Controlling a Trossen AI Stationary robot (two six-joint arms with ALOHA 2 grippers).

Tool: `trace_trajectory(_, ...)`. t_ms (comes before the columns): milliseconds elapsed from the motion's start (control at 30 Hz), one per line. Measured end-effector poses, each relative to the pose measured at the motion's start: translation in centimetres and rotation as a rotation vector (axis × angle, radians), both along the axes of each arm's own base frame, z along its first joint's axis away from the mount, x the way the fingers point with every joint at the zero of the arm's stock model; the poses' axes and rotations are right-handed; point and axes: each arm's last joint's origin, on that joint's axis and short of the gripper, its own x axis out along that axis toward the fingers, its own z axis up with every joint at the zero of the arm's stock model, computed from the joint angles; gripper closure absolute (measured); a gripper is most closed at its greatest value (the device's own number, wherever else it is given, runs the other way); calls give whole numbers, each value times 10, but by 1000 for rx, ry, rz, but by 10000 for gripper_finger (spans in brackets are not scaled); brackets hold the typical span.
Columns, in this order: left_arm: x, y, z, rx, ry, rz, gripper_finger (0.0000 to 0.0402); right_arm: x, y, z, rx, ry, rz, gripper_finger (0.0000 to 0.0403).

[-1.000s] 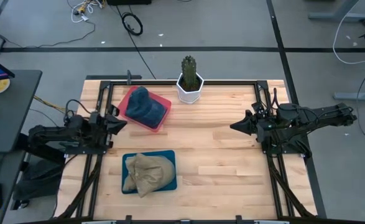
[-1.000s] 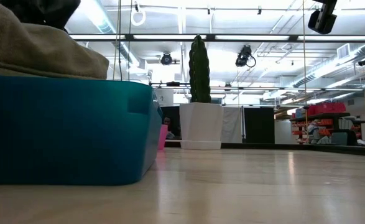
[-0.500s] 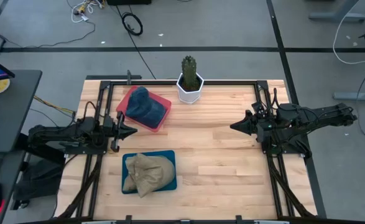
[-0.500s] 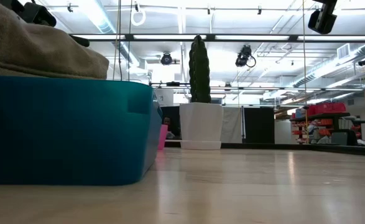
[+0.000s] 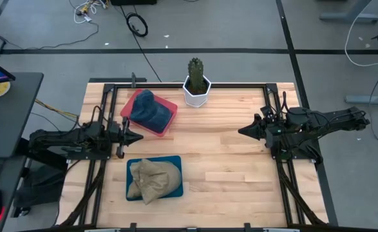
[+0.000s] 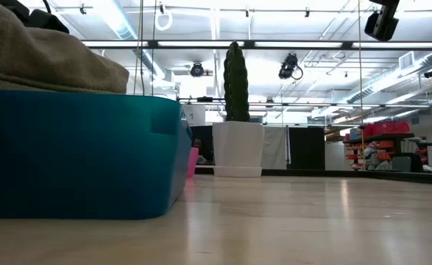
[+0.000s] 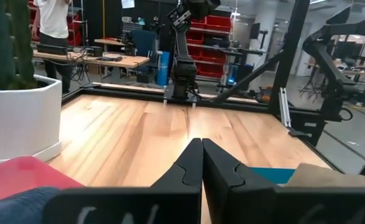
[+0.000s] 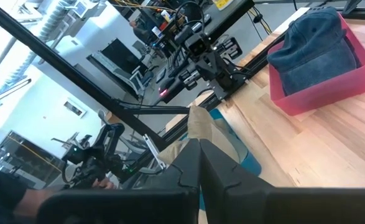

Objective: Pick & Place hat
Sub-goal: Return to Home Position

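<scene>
— Caps, location?
— Brown cap (image 5: 154, 180) lies in blue bin (image 5: 176, 160), near the table's front. Blue cap (image 5: 151, 111) lies in pink bin (image 5: 129, 106), near the potted cactus (image 5: 196, 82).
— Grippers?
— Left gripper (image 5: 137, 136): clenched, empty, between the bins. Right gripper (image 5: 241, 131): clenched, empty, table's right side.

low view: blue bin (image 6: 76, 154), brown cap (image 6: 46, 59) cut by left edge; pink bin (image 6: 193, 163) mostly hidden behind.

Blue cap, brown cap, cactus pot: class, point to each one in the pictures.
blue cap (image 5: 151, 109), high view, crown
brown cap (image 5: 155, 180), high view, crumpled middle
cactus pot (image 6: 238, 149), low view, white front wall
</scene>
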Motion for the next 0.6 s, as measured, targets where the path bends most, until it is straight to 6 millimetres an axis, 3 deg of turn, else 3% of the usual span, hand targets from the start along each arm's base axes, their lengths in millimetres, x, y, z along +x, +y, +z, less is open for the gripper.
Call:
trace_trajectory(400, 0, 0, 0, -207, -6, 0, 386, -2, 0, 0, -148, -25, 16, 400)
trace_trajectory(600, 0, 0, 3, -208, -35, -2, 386, -7, -1, -20, -158, -123, 12, 401)
